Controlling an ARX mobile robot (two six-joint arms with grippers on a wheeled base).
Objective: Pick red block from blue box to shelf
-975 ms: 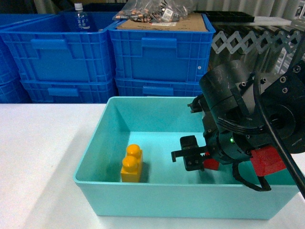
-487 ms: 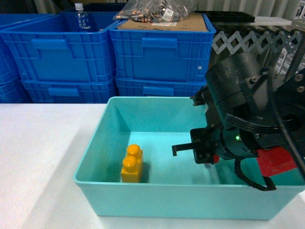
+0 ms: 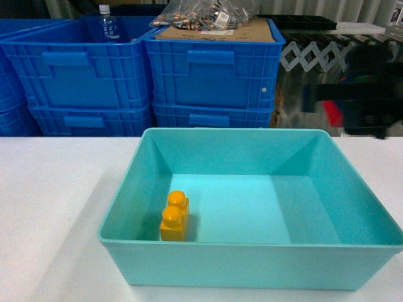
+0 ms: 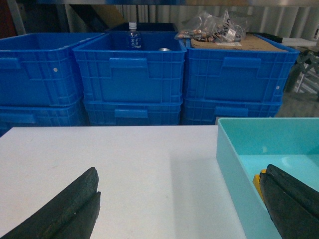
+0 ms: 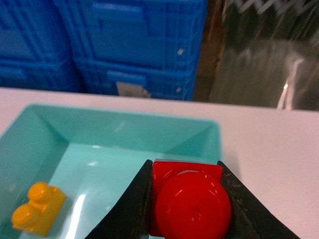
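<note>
While the right arm filled the tub's right side a moment ago, the head view now shows the blue box (image 3: 252, 207) free of it, its floor holding only the yellow-orange brick (image 3: 174, 216) near the front left wall; the right end effector (image 3: 362, 97) is a dark motion-blurred mass up at the right edge, with a red smear beside it, so I judge the lift-out done and the carry toward the shelf begun. The white bench (image 3: 56, 207) lies open to the left, and stacked dark blue crates (image 3: 145, 75) stand behind the tub. From the left wrist camera, the left end effector (image 4: 184, 209) hangs over bare bench with its fingers (image 4: 65, 211) spread wide apart, holding nothing, the tub's rim just to its right. From the right wrist camera, the red block (image 5: 192, 199) sits clamped between the two dark fingers (image 5: 129, 204), stud facing the lens, above the tub's right rim, with clear bench beyond. The shelf itself I cannot place with certainty here.
</note>
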